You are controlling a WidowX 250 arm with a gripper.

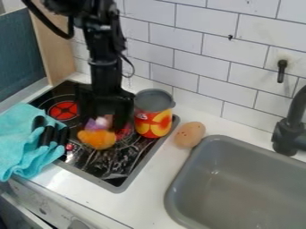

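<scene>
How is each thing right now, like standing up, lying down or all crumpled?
Turquoise cloth towel: crumpled.
Red-and-yellow can with grey top: standing upright.
Brown spotted oval thing: lying down.
Orange-and-purple soft-looking thing: on the stove, right by the black two-finger gripper.
Black stove with red rings: can't tell if it's on.

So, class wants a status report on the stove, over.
Gripper low over stove, at orange-and-purple toy; hold unclear. Red can close beside. Turquoise cloth over stove's edge.
</scene>
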